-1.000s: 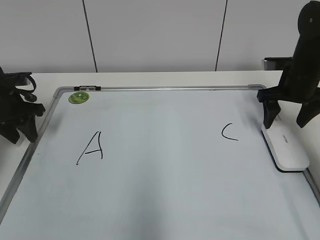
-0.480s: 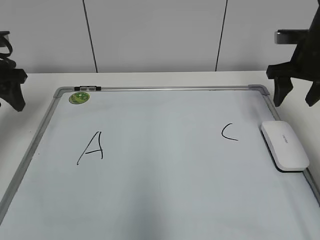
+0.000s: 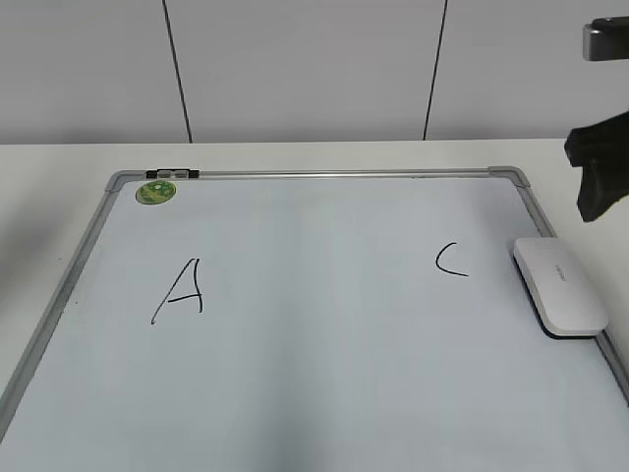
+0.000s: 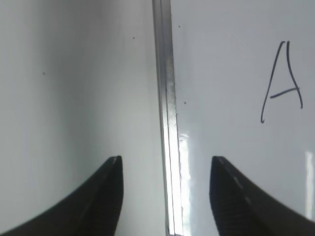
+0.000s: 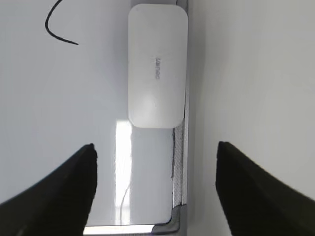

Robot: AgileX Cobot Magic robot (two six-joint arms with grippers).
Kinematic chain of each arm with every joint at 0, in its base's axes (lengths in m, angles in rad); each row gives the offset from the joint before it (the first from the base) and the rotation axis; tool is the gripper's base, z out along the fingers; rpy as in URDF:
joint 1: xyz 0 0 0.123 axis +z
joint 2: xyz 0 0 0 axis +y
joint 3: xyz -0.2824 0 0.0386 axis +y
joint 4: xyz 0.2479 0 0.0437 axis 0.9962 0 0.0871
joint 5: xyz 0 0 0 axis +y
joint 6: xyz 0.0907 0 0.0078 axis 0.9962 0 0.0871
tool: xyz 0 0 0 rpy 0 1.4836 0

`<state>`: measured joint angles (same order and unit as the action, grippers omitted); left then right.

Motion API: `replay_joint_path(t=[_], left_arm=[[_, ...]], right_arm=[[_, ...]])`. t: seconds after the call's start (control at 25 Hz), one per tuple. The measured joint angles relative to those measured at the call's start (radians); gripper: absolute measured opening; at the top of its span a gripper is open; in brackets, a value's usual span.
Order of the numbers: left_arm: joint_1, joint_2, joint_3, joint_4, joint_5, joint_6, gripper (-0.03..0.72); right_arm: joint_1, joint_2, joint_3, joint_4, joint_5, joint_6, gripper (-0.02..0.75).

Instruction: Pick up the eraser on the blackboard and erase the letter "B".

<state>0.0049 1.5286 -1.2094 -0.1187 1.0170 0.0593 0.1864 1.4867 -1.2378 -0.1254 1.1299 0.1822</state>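
Observation:
The blackboard (image 3: 314,383) lies flat, pale with a grey frame. It bears a black "A" (image 3: 180,292) at the left and a "C" (image 3: 450,260) at the right. No letter "B" shows; the space between them is blank. The white eraser (image 3: 560,285) lies on the board's right edge, also seen in the right wrist view (image 5: 157,64). My right gripper (image 5: 156,145) is open and empty, raised above the board's near right corner, apart from the eraser; part of it shows at the exterior view's right edge (image 3: 598,187). My left gripper (image 4: 166,158) is open and empty above the board's left frame.
A round green magnet (image 3: 155,192) sits at the board's far left corner, beside a small black clip (image 3: 173,173) on the top frame. White table surrounds the board (image 4: 74,98). A wall stands behind.
Both arms have lifted and drawn outward. The left gripper has left the exterior view. The right gripper has risen up and right, away from the eraser, which has not moved.

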Motion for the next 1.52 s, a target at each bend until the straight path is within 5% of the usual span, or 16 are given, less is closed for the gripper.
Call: replay_joint_path(t=[0.28, 0.64, 1.12, 1.52], left_arm=[[0.000, -0.262, 0.247, 0.015, -0.050, 0.000, 0.417], [0.000, -0.629, 0.523, 0.019, -0.062, -0.013, 0.382], [0.000, -0.993, 0.619, 0.086, 0.043, -0.066, 0.351], [-0.018, -1.093, 0.631, 0.187, 0.066, -0.071, 0.328]], right_arm=[[0.040, -0.261, 0.316, -0.010, -0.115, 0.052, 0.556], [0.040, -0.565, 0.531, 0.002, -0.109, 0.056, 0.556], [0.042, -1.032, 0.687, -0.047, 0.016, 0.056, 0.555], [0.042, -1.074, 0.733, -0.087, 0.022, 0.056, 0.555]])
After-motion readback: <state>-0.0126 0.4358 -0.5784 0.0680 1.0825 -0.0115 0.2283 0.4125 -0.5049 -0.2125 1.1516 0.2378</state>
